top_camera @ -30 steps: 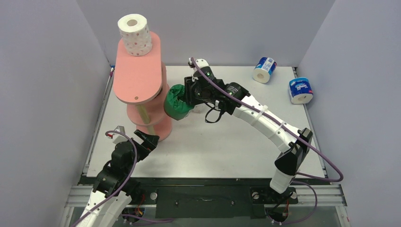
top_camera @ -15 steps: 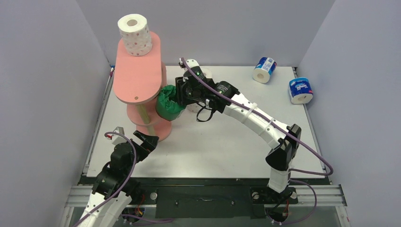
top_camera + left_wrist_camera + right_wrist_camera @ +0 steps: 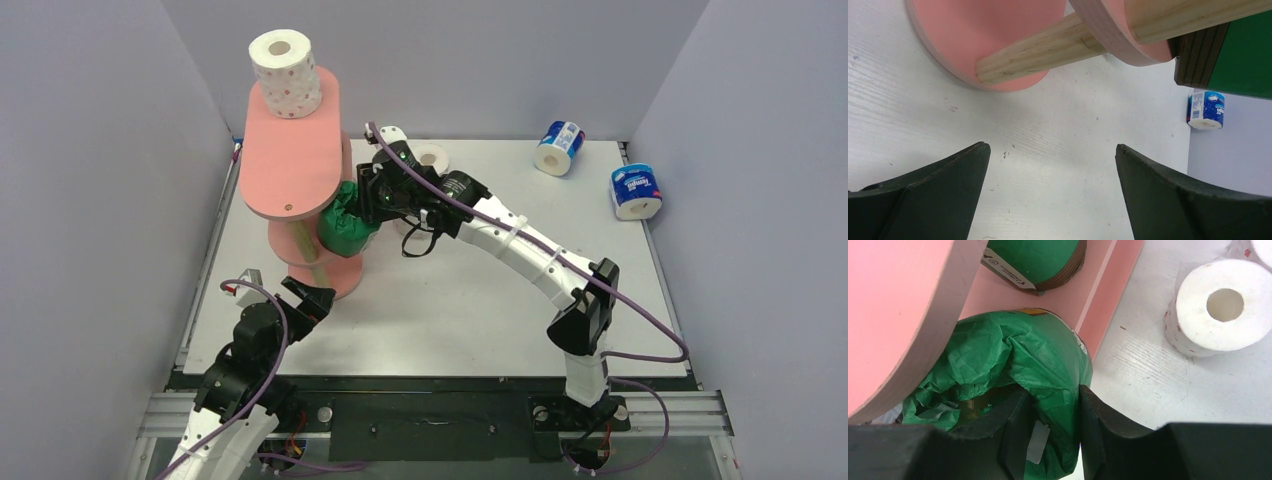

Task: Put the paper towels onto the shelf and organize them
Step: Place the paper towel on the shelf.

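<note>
My right gripper [image 3: 368, 203] [image 3: 1054, 405] is shut on the wall of a green-wrapped roll [image 3: 342, 226] [image 3: 1013, 360], holding it at the edge of the pink shelf's [image 3: 292, 150] middle board, under the top board. A second green-wrapped roll [image 3: 1040, 262] lies further in on that board [image 3: 1068, 297]. A white red-dotted roll [image 3: 285, 72] stands on the top board. Another white roll [image 3: 1220, 305] [image 3: 431, 156] stands on the table beside the shelf. Two blue-white rolls [image 3: 559, 147] [image 3: 636, 191] lie at the back right. My left gripper [image 3: 312, 297] [image 3: 1050, 155] hangs open over bare table near the shelf's base [image 3: 973, 35].
Grey walls close in the table [image 3: 450, 300] on three sides. A wooden post [image 3: 1048, 47] of the shelf rises just ahead of the left gripper. One blue-white roll [image 3: 1205, 109] shows far off in the left wrist view.
The right arm has carried the green-wrapped roll leftward, from beside the shelf to under its top board. The left arm has stayed still.
</note>
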